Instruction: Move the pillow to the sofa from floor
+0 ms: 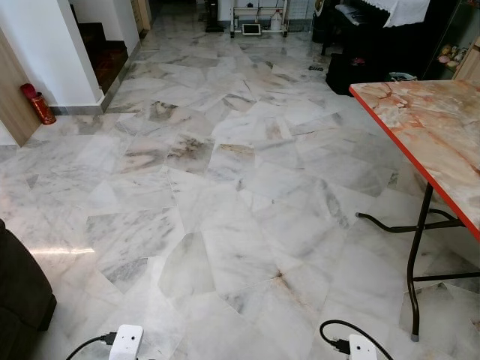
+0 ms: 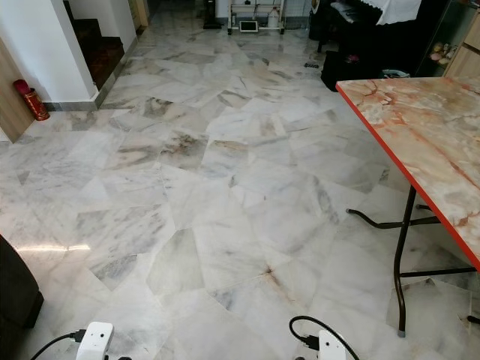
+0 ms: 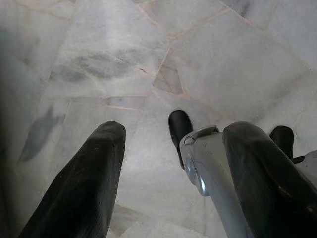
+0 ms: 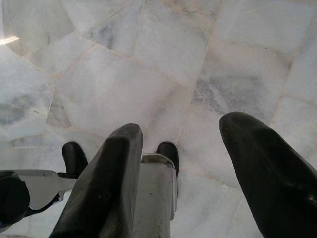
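Note:
Both arms hang idle at my sides over the white marble floor. In the left wrist view, my left gripper is open, its two black fingers spread above the tiles with my silver leg and black feet below. My right gripper is open too, with fingers apart and nothing between them. The dark corner of a sofa shows at the lower left edge. The white wrist housings with black cables sit at the bottom of the eye views.
A folding table with an orange-red marbled top and black legs stands on the right. By the left wall is a red cylinder, with dark stairs beyond. Dark furniture and a white rack stand at the back.

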Robot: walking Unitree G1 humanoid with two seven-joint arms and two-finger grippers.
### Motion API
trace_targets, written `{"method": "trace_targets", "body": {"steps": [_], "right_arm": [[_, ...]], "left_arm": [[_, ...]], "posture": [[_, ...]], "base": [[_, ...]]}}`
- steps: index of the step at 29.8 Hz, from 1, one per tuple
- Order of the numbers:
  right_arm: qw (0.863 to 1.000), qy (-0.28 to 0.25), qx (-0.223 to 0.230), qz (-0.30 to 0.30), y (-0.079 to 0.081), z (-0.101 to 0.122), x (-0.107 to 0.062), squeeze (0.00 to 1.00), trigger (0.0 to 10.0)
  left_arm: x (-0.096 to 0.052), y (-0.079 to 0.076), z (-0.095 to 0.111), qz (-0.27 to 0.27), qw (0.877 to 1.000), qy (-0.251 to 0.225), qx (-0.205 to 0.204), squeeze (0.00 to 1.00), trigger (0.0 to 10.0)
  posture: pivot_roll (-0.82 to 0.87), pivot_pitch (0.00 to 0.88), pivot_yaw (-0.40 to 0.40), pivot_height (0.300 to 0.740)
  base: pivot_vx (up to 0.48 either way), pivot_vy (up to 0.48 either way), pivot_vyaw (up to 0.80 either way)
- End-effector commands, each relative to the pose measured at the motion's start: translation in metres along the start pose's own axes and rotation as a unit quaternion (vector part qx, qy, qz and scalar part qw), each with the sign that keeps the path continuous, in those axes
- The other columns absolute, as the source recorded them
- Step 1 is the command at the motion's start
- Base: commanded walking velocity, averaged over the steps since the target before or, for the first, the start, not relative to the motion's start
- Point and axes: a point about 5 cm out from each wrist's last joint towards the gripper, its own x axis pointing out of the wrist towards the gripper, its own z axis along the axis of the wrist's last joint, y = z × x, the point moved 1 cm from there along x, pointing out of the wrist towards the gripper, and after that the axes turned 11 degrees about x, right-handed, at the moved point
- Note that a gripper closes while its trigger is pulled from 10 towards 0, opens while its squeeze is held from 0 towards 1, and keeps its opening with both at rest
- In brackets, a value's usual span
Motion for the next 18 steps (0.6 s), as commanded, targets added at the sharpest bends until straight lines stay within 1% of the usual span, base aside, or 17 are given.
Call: {"method": "trace_targets", "body": {"steps": [1,6,7,18], "right_arm": [[1.000,0.002,-0.006,-0.002,-0.0016,0.0001,-0.0003,0.00,10.0],[1.000,0.003,-0.011,-0.001,-0.0017,0.0006,-0.0003,0.00,10.0],[1.000,0.003,-0.014,-0.001,-0.0016,0.0008,-0.0002,0.00,10.0],[1.000,0.003,-0.019,-0.003,-0.0019,0.0022,-0.0001,0.00,10.0]], "left_arm": [[-0.0006,-0.0005,-0.0045,-0.003,1.000,0.011,0.002,0.00,10.0],[-0.0005,-0.0004,-0.0041,-0.002,1.000,0.010,0.002,0.00,10.0],[-0.0005,-0.0003,-0.0040,-0.002,1.000,0.010,0.002,0.00,10.0],[-0.0002,-0.0005,-0.0027,-0.003,1.000,0.009,0.001,0.00,10.0]], "posture": [[-0.09,0.000,-0.026,0.740],[-0.09,0.000,-0.027,0.740],[-0.09,0.000,-0.026,0.740],[-0.09,0.000,-0.028,0.740]], "base": [[0.000,0.000,0.00],[0.000,0.000,0.00],[0.000,0.000,0.44],[0.000,0.000,0.78]]}}
